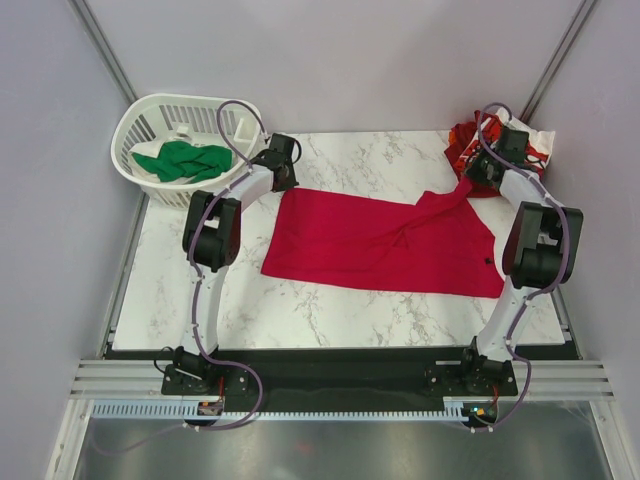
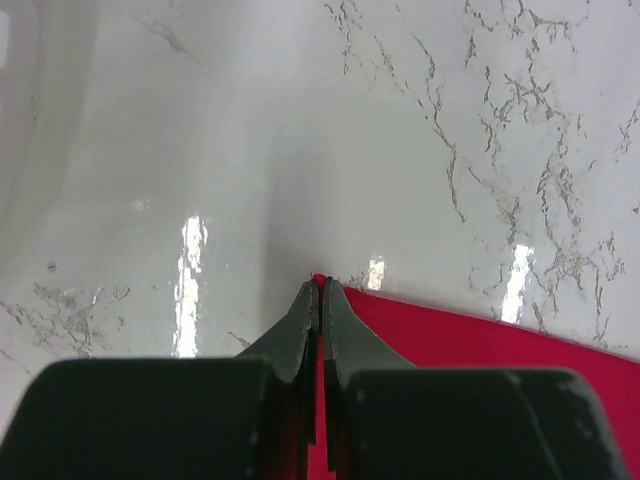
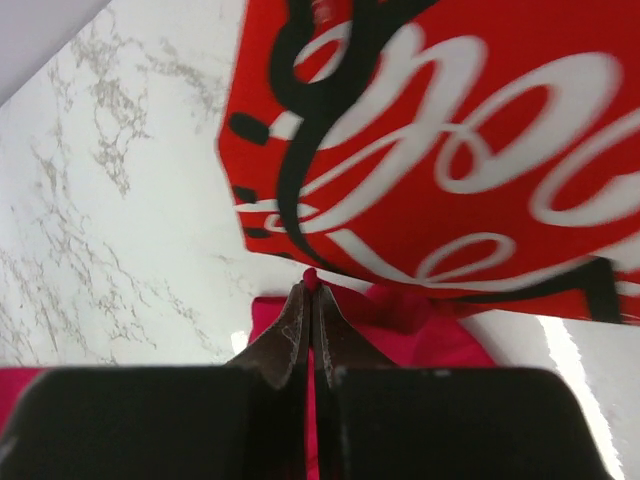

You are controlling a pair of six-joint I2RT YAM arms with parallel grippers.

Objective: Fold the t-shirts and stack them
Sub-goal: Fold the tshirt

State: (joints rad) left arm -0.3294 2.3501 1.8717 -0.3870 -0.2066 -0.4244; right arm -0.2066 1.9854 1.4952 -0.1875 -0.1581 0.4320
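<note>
As both pincers sit clamped on the far edge of the crimson shirt, the fold appears to be at its grasp stage, with only the right end lifted. The left pincer is closed on the shirt's far-left corner; the left wrist view shows red cloth pinched between the fingers, bare marble table beyond. The right pincer is likewise closed, a small nub of crimson cloth showing at its tip, holding the far-right corner. That corner is drawn up to a peak, just beside the red-and-white lettered shirt, which lies heaped at the table's far right corner. The crimson shirt lies mid-table, long axis left to right, and nearly all its cloth lies on the near side of both pincers, toward the arm bases. Each arm holds the end nearer to it. The left half lies smooth; the right half carries a ridge running in from the right-hand grip. Judgement: the next move likely brings the far edge toward the near edge, both arms travelling together, or the ridge worsens. The green shirt sits in the white basket, far left, untouched.
</note>
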